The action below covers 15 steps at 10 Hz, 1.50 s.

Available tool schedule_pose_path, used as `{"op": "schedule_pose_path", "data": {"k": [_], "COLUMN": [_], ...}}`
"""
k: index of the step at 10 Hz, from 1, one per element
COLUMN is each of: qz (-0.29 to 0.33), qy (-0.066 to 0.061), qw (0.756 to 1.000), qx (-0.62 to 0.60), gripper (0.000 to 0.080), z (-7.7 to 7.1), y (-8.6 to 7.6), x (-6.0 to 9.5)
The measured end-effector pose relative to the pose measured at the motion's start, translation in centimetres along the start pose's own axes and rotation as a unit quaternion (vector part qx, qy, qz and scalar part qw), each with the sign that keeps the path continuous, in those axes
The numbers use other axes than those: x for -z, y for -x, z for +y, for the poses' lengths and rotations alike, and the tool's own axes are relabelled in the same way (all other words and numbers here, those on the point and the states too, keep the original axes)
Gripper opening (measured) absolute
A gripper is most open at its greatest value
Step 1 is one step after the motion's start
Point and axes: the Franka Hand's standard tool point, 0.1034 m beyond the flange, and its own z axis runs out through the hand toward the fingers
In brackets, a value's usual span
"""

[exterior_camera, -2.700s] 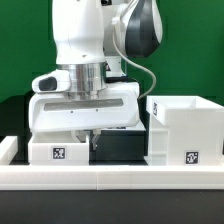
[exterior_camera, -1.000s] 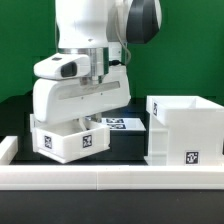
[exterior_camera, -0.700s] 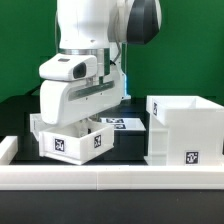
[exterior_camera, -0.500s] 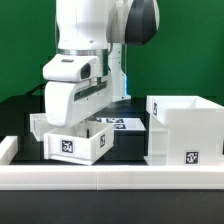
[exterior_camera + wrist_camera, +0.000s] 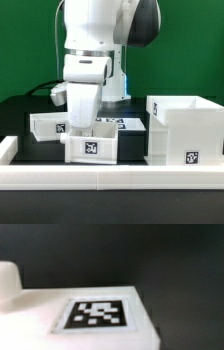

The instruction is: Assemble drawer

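My gripper [image 5: 84,128] reaches down from the arm onto a small white open-topped box [image 5: 93,147] with a square tag on its front, just behind the front rail. The fingertips are hidden by the box wall; the jaws look shut on it. A second small box [image 5: 48,125] stands behind it toward the exterior view's left. The large white case [image 5: 186,128], tagged low on its front, stands at the exterior view's right. The wrist view is blurred: a white box face [image 5: 40,303] with a black-and-white tag [image 5: 97,314] over the dark table.
A low white border rail [image 5: 110,176] runs along the front. The marker board [image 5: 122,124] lies flat on the black table between the boxes and the case. A green wall is behind.
The gripper has turned and carried the small box from the exterior view's left toward the middle; its tagged face now looks to the front. The second small box behind it has come into view.
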Motion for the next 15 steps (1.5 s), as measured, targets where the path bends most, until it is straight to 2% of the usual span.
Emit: {"op": "schedule_pose_path", "data": {"k": [2,3,4,5,7,9,12,13,15], "qz": [0.004,0.004,0.004,0.004,0.004,0.006,0.010,0.011,0.011], "qy": [-0.008,-0.007,-0.012,-0.026,-0.026,-0.033,-0.027,-0.012,-0.016], "qw": [1.000,1.000,1.000,1.000,1.000,0.999,0.999,1.000,1.000], "qx": [0.011,0.012,0.012,0.011,0.010,0.015,0.023,0.022,0.019], "gripper": [0.0042,0.0042,0.0042,0.0042,0.0042,0.0042,0.0042,0.0042,0.0042], "z": [0.1,0.5,0.4,0.1,0.1,0.1,0.5,0.9,0.7], "y": [-1.4,-1.8,-1.8,-1.7,-1.6,-2.5,-3.8,-4.1,-3.8], "x": [-0.3,-0.4,-0.5,-0.6,-0.7,-1.1,-1.0,-1.0,-1.1]}}
